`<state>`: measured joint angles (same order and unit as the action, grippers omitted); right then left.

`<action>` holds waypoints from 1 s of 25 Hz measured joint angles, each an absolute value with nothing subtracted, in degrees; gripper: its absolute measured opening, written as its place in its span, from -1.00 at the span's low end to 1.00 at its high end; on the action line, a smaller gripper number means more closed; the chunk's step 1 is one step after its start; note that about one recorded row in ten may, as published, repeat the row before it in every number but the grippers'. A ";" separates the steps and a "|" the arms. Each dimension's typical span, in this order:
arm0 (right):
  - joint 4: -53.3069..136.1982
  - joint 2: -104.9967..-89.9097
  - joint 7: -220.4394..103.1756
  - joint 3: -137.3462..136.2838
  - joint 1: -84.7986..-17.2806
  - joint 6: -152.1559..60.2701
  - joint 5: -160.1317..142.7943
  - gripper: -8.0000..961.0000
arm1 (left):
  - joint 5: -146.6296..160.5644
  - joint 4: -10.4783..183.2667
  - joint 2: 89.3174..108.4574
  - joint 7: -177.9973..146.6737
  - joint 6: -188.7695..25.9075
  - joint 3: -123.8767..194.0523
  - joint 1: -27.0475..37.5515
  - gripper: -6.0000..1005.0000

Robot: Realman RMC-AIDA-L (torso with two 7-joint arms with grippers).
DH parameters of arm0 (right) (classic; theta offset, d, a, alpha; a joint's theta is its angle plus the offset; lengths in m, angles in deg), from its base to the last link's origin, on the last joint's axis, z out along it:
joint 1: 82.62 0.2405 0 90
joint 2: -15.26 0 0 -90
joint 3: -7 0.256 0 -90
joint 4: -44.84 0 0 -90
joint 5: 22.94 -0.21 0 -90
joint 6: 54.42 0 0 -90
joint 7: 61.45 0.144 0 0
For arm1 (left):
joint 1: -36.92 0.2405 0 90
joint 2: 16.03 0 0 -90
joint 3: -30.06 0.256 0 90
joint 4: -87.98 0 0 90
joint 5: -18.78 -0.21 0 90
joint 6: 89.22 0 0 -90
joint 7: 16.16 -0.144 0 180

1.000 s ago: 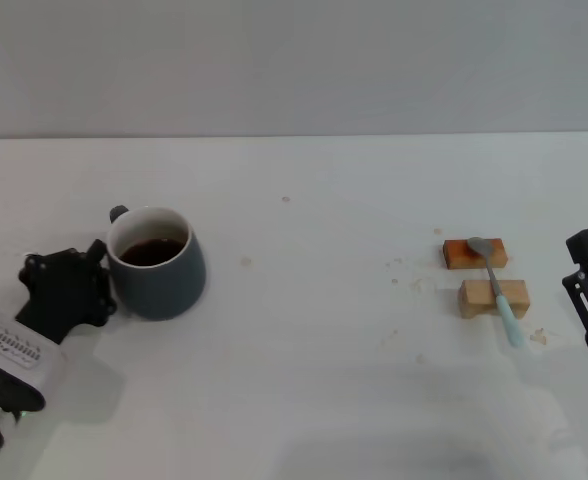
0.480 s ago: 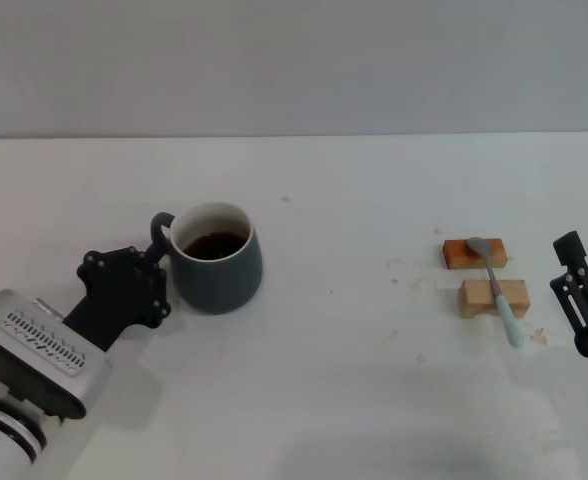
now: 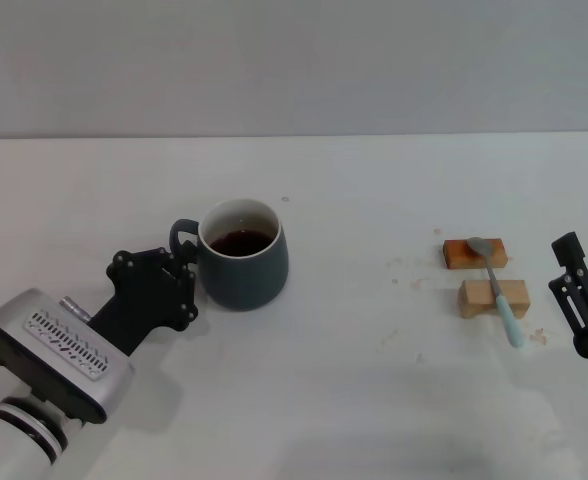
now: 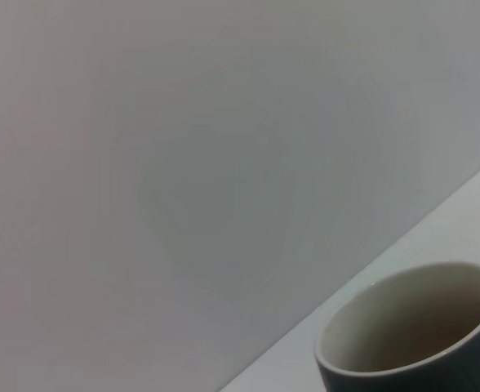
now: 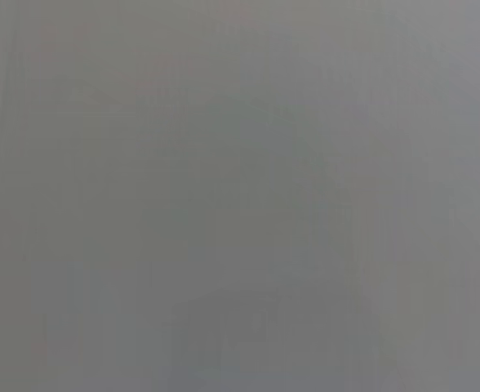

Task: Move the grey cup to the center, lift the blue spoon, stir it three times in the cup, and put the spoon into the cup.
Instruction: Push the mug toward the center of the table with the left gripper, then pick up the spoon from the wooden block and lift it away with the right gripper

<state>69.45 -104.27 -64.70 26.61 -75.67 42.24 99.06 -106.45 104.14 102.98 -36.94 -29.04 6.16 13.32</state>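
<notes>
The grey cup (image 3: 242, 272), dark slate with dark brown liquid inside, stands left of the table's middle, its small handle turned toward my left arm. My left gripper (image 3: 177, 272) is at that handle, shut. The left wrist view shows mostly the grey wall, with the cup's white-lined rim (image 4: 410, 333) in the lower right corner. The blue spoon (image 3: 497, 287) lies across two small wooden blocks on the right, metal bowl toward the back, pale blue handle toward the front. My right gripper (image 3: 578, 288) hovers just right of the spoon, apart from it. The right wrist view shows plain grey.
The spoon rests on a reddish wooden block (image 3: 460, 254) and a lighter block (image 3: 477, 299). Small crumbs are scattered around them on the white table (image 3: 354, 400). A grey wall runs along the table's back edge.
The left gripper has pushed the cup to the right, toward the table's middle. The right gripper has shifted slightly left, toward the spoon.
</notes>
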 joint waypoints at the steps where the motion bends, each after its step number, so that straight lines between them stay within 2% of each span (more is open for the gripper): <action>1: 69.45 -104.27 -64.69 26.59 -75.66 42.24 99.06 0.50 | -106.46 104.19 102.98 -36.92 -29.04 6.38 13.27 -0.99; 7: 69.45 -104.27 -64.70 26.59 -75.54 42.25 99.05 0.50 | -106.40 104.35 102.97 -36.92 -28.08 7.27 13.78 -0.99; 13: 70.00 -104.31 -64.71 26.82 -76.67 42.26 98.51 0.50 | -105.84 104.36 102.59 -32.54 -17.07 3.04 20.62 -0.99; 19: 70.20 -104.26 -64.71 25.42 -77.73 40.79 98.49 0.50 | -105.83 102.84 102.21 -13.57 -7.25 -7.62 29.77 -0.99; 25: 69.02 -104.35 -64.71 24.54 -78.90 35.88 97.73 0.50 | -105.84 99.77 102.33 -12.00 -7.18 -10.16 31.63 -0.99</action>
<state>69.02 -104.35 -64.71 24.54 -78.90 35.88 97.73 -105.84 99.77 102.33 -12.00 -7.18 -10.16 31.63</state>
